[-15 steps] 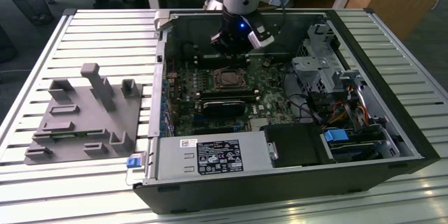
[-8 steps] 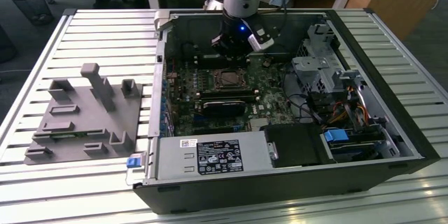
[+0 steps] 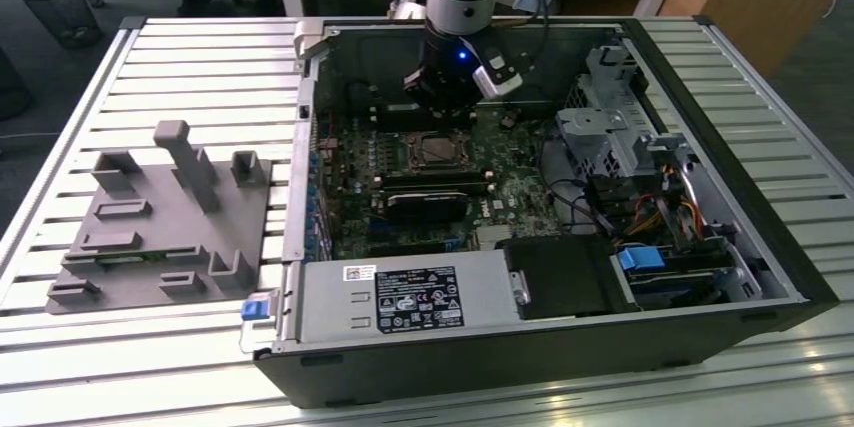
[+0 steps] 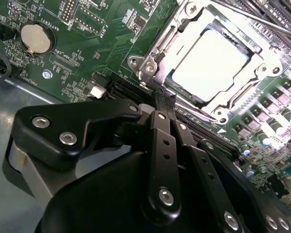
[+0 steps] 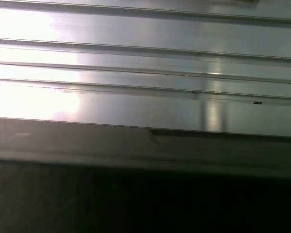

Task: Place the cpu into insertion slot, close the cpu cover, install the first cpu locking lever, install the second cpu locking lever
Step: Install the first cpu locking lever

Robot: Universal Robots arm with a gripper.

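The cpu lies in the insertion slot, its metal top glaring bright. The cpu cover, a silvery frame, lies flat around it. A thin metal lever rod runs along the socket's far side. My gripper is shut with nothing visible between its black fingers, and its tip sits just off one corner of the socket. In the exterior view the gripper hangs inside the open computer case, a little behind the insertion slot on the green board.
The case wall and a drive cage flank the board. Black memory slots lie in front of the socket, with a power supply nearer. A grey fixture stands on the slatted table at the exterior view's left.
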